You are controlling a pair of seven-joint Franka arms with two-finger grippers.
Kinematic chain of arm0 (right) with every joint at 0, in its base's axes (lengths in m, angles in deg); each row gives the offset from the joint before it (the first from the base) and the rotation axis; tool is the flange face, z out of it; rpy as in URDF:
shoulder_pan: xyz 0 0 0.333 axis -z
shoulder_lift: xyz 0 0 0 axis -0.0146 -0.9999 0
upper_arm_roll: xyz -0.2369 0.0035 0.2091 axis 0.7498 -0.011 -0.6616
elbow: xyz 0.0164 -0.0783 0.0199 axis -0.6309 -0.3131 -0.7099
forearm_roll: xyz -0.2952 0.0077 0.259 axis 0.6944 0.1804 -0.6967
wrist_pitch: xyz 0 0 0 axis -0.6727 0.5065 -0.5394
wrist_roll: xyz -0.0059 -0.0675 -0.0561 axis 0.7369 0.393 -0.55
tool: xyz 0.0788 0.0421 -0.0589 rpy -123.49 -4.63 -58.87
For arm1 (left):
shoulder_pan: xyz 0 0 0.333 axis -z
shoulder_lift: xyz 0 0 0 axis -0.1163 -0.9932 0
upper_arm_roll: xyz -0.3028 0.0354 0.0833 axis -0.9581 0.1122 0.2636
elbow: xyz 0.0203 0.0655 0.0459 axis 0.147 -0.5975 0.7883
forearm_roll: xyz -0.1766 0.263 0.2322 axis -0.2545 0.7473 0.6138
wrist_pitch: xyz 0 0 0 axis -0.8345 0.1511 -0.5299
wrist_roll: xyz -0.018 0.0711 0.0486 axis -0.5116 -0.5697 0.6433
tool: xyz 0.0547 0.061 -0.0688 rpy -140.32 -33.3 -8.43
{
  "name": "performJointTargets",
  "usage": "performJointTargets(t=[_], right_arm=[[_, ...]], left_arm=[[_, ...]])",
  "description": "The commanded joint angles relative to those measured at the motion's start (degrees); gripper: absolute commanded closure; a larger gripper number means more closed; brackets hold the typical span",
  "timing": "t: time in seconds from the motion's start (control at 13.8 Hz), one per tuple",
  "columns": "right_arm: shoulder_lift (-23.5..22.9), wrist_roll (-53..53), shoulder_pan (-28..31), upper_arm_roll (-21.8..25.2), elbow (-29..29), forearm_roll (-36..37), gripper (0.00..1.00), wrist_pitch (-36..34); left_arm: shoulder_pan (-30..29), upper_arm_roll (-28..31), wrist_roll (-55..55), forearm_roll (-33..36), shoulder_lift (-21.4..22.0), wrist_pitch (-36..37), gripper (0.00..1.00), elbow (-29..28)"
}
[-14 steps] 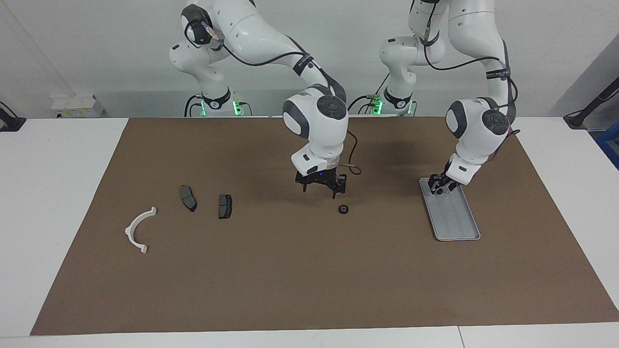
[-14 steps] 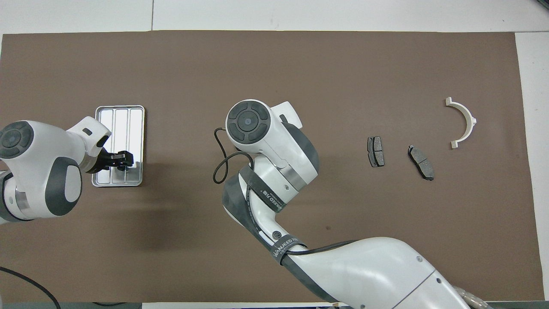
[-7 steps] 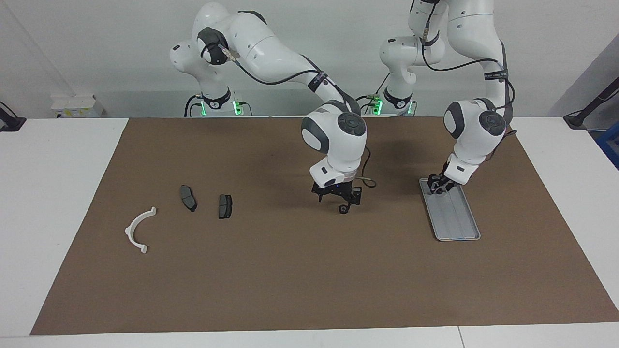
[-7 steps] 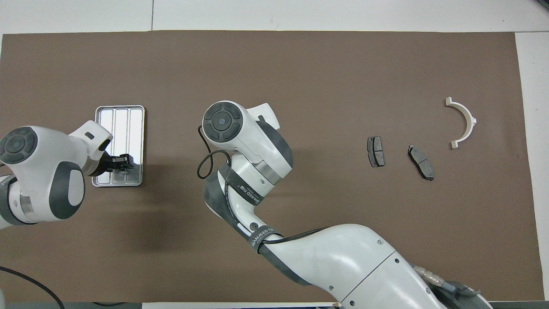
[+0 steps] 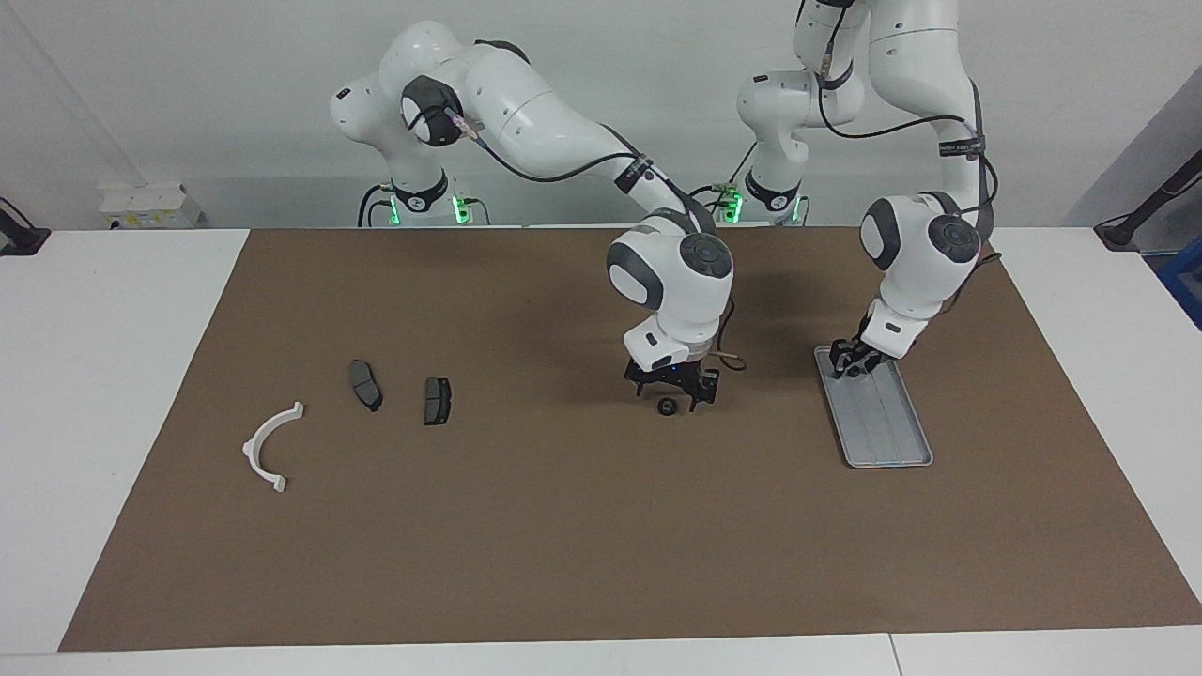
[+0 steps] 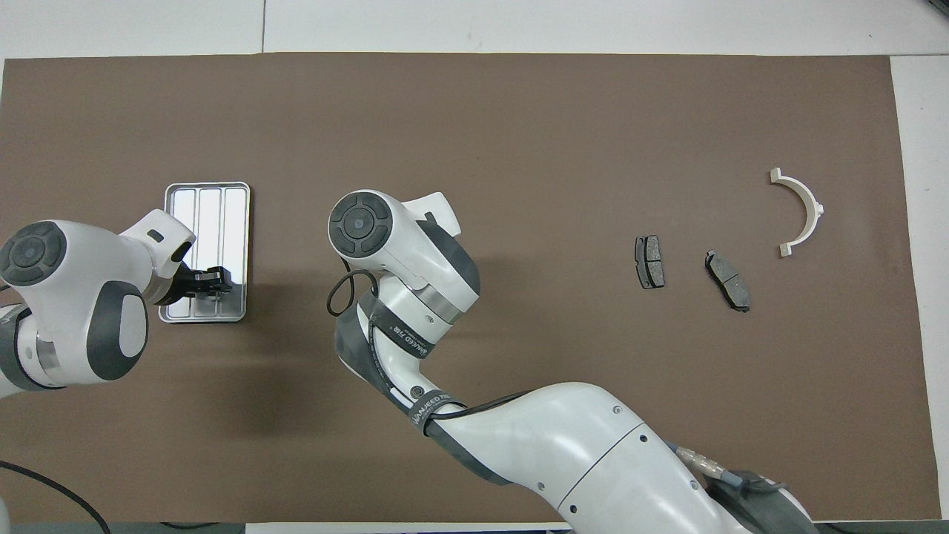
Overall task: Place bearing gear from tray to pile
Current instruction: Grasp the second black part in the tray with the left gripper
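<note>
Spread apart at the tips of the right gripper [image 5: 672,398], low over the brown mat [image 5: 563,545], with the bearing gear [image 5: 666,406] between them. Cannot tell whether touching the gear on either side. Lies flat on the mat, that small black ring, out of the tray [image 5: 892,451] and about midway along the table [image 5: 113,376]. Hidden in the overhead view under the right arm's white wrist, gear and gripper both. Trails a thin cable loop [image 5: 728,360] from that wrist, hanging beside the gripper toward the tray.

Toward the left arm's end: hovers low over the tray's end nearer the robots, the left gripper [image 5: 850,361], waiting. Cannot tell whether open or closed there. Shows bare ridged metal on the rest of the tray [image 6: 207,191], beside the left gripper [image 6: 215,280] in the overhead view.

Toward the right arm's end, well apart from the gear: the pile, spread loosely. Nearest the gear, one dark brake pad [image 5: 437,401], then a second brake pad [image 5: 365,385] beside it, then the white arc [image 5: 270,446], farther from the robots than both pads. Same three from overhead: brake pad [image 6: 649,262], second pad [image 6: 727,279], arc [image 6: 799,211], none touching. Only bare mat between gear and pile.
</note>
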Motion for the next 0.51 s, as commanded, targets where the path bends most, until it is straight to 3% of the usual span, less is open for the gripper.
performJointTargets(t=[0.0, 0.22, 0.44], right_arm=[[-1.4, 1.4, 0.0, -0.1, 2.2, 1.1, 0.00, -0.6], [-1.4, 1.5, 0.3, -0.1, 2.0, 0.7, 0.09, 0.3], [-1.4, 2.7, 0.3, -0.2, 1.4, -1.0, 0.10, 2.6]], left_arm=[[-0.7, -0.3, -0.6, 0.3, 0.9, -1.4, 0.39, -1.5], [-0.7, -0.3, -0.7, 0.3, 0.8, -1.6, 0.39, -1.5], [-0.7, -0.4, -0.7, 0.3, 0.7, -1.6, 0.39, -1.5]])
